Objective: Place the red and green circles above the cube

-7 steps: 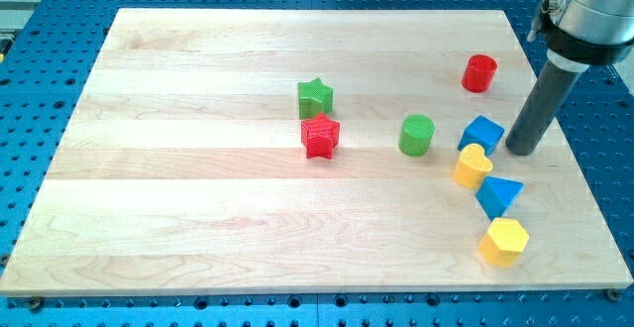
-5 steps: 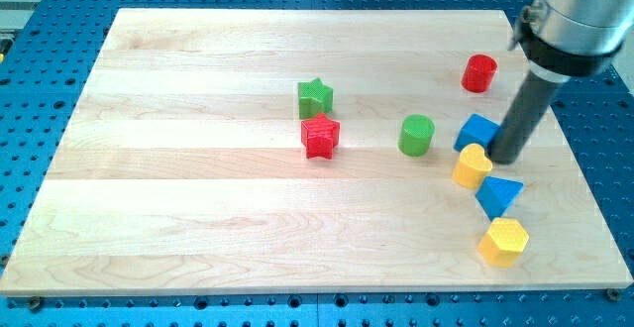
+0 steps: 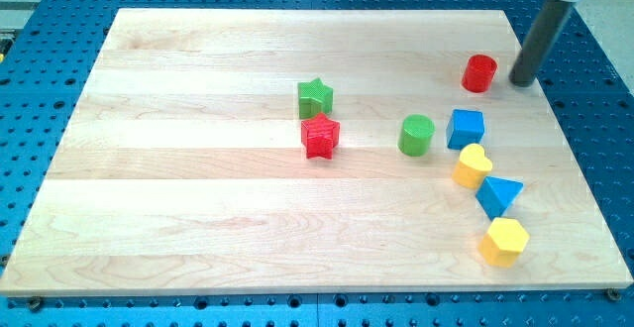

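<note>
Where my tip [image 3: 521, 80] rests, ribbed red circle [image 3: 479, 73] beside, blue cube [image 3: 466, 129] below

The wooden surface [image 3: 198, 188] carries a red star [image 3: 320, 136]: green star [image 3: 315, 97] above it, six other blocks rightward.

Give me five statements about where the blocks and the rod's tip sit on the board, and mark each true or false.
1. My tip is to the view's right of the red circle. True.
2. The green circle lies left of the blue cube. True.
3. The red star is above the green star. False: it is below it.
4. My tip touches the blue cube. False: it stands apart, nearer the view's top.
5. The yellow heart sits just below the blue cube. True.
</note>
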{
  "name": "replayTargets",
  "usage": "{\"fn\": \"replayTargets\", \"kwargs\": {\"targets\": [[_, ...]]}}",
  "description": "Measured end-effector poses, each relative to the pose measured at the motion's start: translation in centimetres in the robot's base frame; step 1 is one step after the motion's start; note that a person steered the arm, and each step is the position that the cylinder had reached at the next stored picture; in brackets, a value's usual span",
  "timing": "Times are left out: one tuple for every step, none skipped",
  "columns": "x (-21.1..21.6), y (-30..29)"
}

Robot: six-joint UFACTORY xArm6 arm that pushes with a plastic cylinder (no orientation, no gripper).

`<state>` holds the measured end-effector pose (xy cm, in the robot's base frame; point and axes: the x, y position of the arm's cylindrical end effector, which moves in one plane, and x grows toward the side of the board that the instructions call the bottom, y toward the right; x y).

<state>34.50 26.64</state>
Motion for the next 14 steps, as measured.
{"fn": "replayTargets", "kwargs": {"targets": [[-0.2,-1.0],[-0.2,-6.1],[-3.8,-4.9],[-5.4,-10.8],[-1.5,-9.4],[0.4,-9.3],[-1.2,-15.9],[5.5,-17.5],[9.6,-17.7],[15.7,-17.4],[16.3,-16.6],[15.0,-12.7],[10.0,-15.2],[6.3,-12.6]]}}
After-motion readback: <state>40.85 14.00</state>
